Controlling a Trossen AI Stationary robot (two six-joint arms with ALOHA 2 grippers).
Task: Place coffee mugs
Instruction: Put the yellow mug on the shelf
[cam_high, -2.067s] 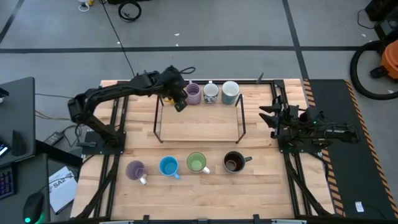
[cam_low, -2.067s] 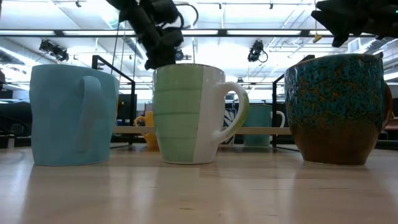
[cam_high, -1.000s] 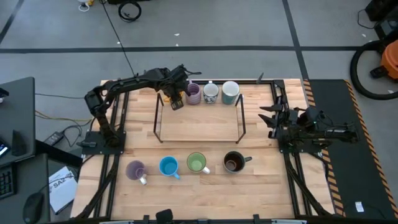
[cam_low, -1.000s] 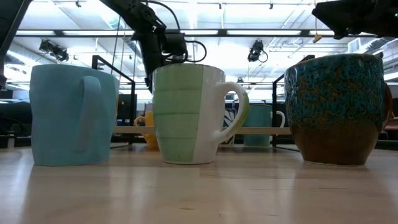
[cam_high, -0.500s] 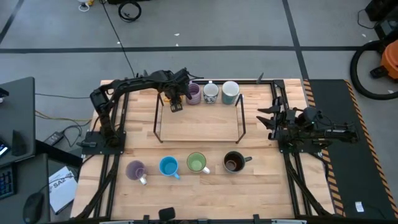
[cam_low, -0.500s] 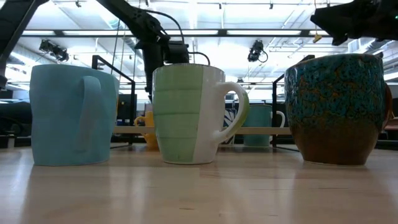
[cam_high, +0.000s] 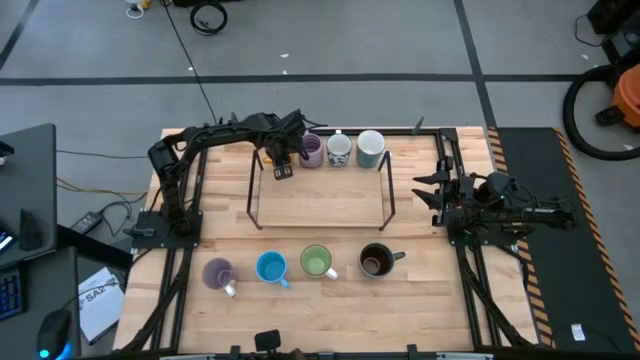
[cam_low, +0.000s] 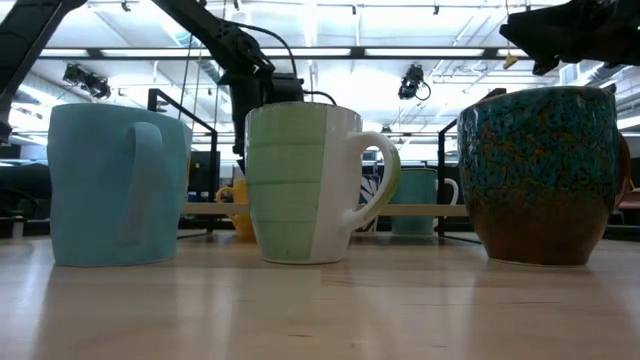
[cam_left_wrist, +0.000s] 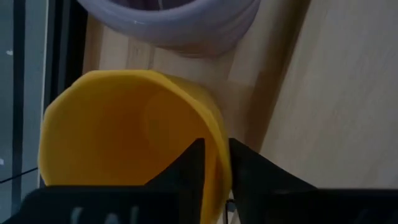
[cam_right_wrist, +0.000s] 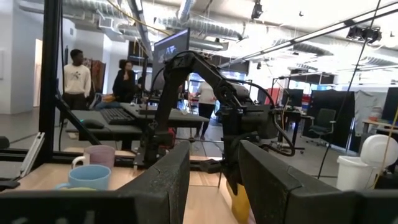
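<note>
Pinching the yellow mug's (cam_left_wrist: 130, 134) rim, left tool (cam_left_wrist: 214, 163) closed, purple mug (cam_left_wrist: 171, 22) apparently just beside, right tool (cam_right_wrist: 214, 163) open.

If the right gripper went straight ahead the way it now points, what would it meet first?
Judging by its wrist view, the open right gripper points across the table at the left gripper holding the yellow mug. That would probably come first; the black wire frame may intervene, depth unclear.
</note>
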